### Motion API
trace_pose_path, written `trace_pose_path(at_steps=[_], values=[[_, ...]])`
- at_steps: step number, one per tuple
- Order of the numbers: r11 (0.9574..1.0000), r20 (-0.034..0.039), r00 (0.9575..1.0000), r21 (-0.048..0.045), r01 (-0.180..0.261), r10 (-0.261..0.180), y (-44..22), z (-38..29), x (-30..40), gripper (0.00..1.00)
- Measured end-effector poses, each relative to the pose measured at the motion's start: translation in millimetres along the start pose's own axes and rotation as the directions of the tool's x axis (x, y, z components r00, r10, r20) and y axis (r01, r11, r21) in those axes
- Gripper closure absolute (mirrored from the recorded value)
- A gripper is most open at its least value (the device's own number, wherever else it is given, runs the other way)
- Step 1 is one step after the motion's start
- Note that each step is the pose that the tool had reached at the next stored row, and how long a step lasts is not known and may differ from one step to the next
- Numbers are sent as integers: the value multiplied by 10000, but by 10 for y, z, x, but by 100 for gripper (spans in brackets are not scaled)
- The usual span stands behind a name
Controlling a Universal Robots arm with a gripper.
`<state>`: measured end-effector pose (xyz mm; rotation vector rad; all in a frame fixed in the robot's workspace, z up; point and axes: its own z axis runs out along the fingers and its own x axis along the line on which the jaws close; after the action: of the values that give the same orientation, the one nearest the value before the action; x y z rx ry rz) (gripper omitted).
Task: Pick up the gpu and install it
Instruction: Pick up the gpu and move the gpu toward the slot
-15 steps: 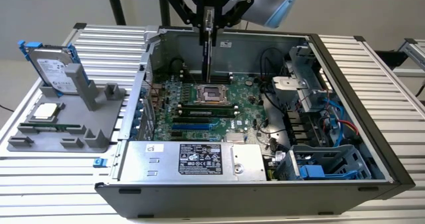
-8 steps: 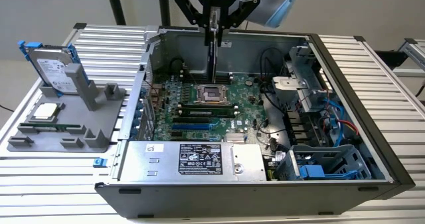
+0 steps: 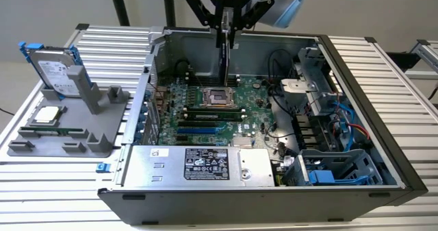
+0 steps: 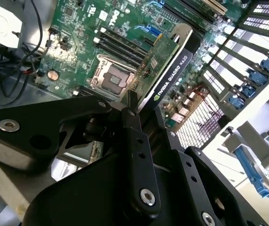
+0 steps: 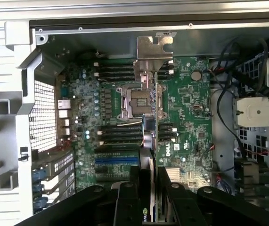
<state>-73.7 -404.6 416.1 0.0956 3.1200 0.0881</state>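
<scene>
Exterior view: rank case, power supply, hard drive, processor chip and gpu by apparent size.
case
power supply
hard drive
processor chip
The gpu, edge-on in the gripper, looks a thin strip; unsure against the hard drive.

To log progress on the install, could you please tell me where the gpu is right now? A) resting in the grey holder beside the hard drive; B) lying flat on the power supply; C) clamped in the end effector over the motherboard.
C: the end effector grips the gpu, which hangs upright above the motherboard in the open case.
</scene>
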Motion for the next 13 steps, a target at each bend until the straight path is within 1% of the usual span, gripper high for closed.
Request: trace_pose_path(at_steps=[13], values=[[10000,-1,10000,1,-1,1,1,0,-7,100]])
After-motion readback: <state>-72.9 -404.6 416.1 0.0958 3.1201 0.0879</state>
